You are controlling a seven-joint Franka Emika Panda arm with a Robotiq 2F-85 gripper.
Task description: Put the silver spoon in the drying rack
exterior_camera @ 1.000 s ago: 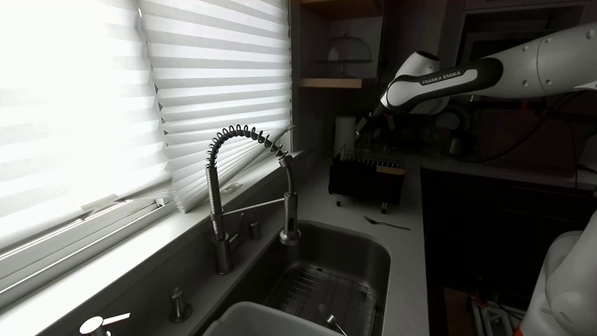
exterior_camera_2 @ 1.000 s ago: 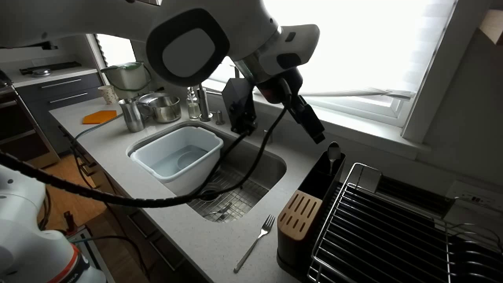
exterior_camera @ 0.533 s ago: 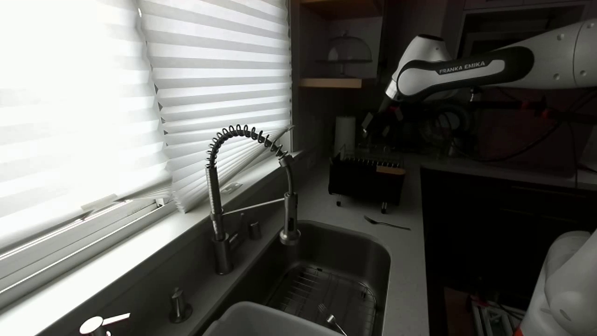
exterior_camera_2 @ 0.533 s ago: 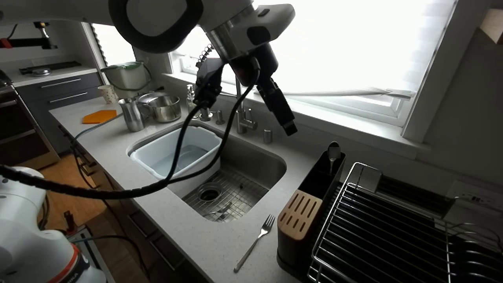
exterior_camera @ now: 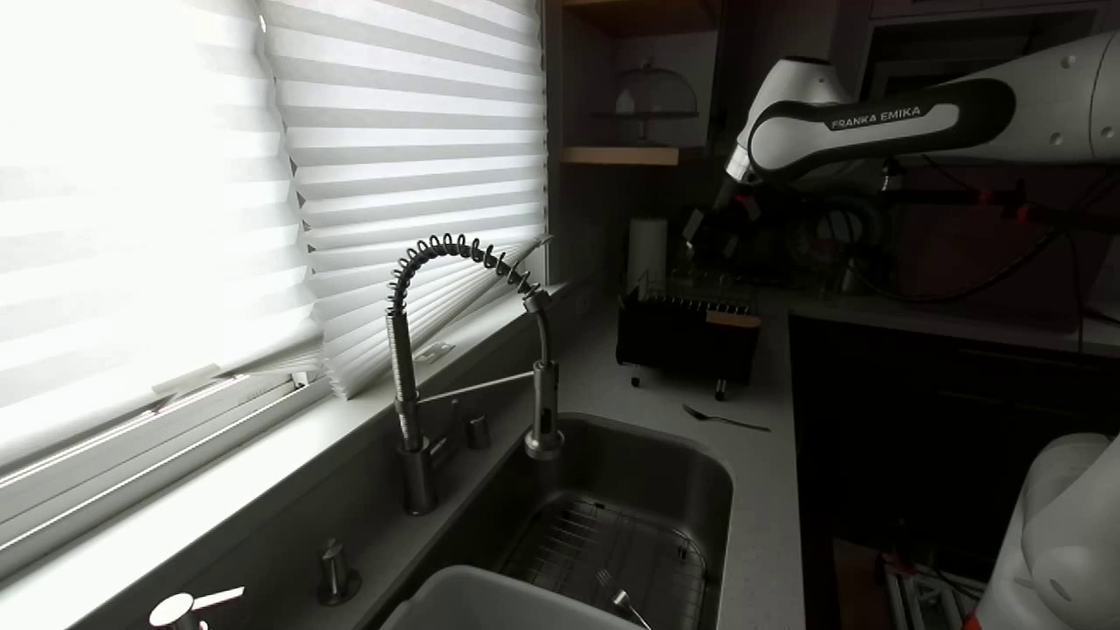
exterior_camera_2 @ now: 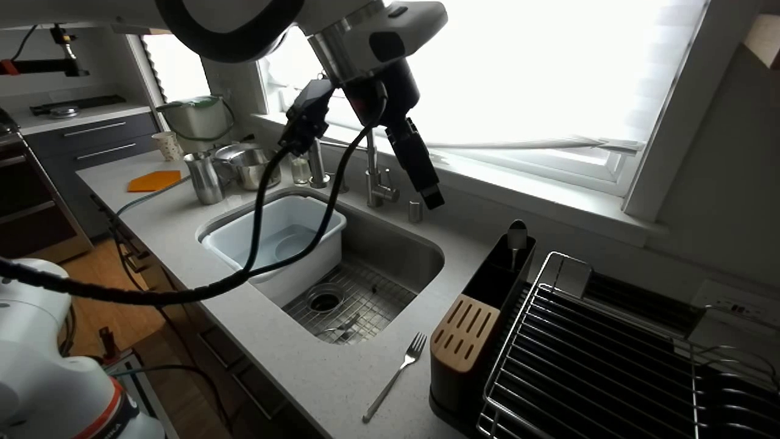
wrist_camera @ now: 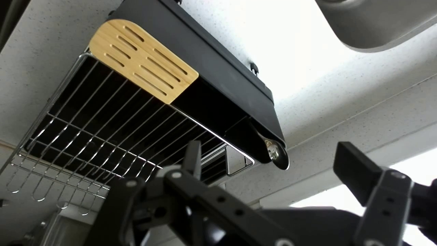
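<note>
The silver spoon [exterior_camera_2: 517, 236] stands handle-down, leaning in the end compartment of the dark utensil holder along the side of the drying rack [exterior_camera_2: 448, 390]. Its bowl sticks out above the rim; it also shows in the wrist view [wrist_camera: 276, 152]. The dark rack shows in an exterior view [exterior_camera: 687, 341] and in the wrist view [wrist_camera: 222, 65]. My gripper [wrist_camera: 275, 164] is open and empty, fingers wide apart. In an exterior view the gripper [exterior_camera_2: 431, 196] hangs above the counter between sink and rack, apart from the spoon. The spoon cannot be made out in the darker exterior view.
A fork [exterior_camera_2: 396, 378] lies on the counter beside the rack. The steel sink [exterior_camera_2: 420, 244] holds a white tub [exterior_camera_2: 311, 268] and another utensil [exterior_camera_2: 347, 329]. The spring faucet [exterior_camera: 402, 367] rises behind the sink. Metal pots [exterior_camera_2: 259, 171] stand beyond it.
My open gripper has moved away from the spoon, back toward the sink side, and the arm has risen. The spoon stays in the holder.
</note>
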